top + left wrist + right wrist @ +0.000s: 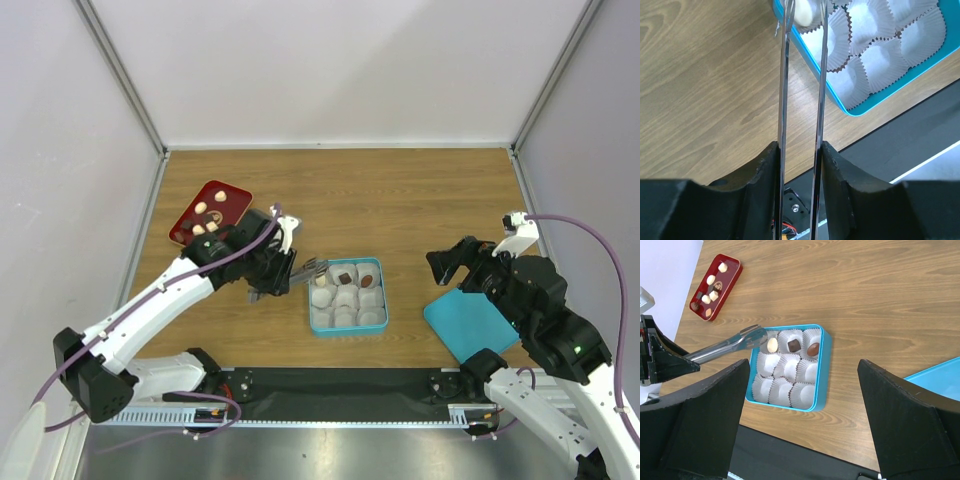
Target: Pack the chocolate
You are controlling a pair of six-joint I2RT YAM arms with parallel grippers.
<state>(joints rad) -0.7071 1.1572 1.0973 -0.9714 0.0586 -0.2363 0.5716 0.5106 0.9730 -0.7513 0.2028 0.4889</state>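
The chocolates (714, 295) look small, light and smooth, and would likely scuff or squash easily. Each is best pinched gently across its middle with the tongs (725, 344) clamped in the left gripper (800, 148) (the right gripper (448, 265) hangs wide open, empty). Three fill the far row of paper cups (790, 367) in the blue box (825, 365), six cups are bare, and the rest lie on the red tray (737, 272).
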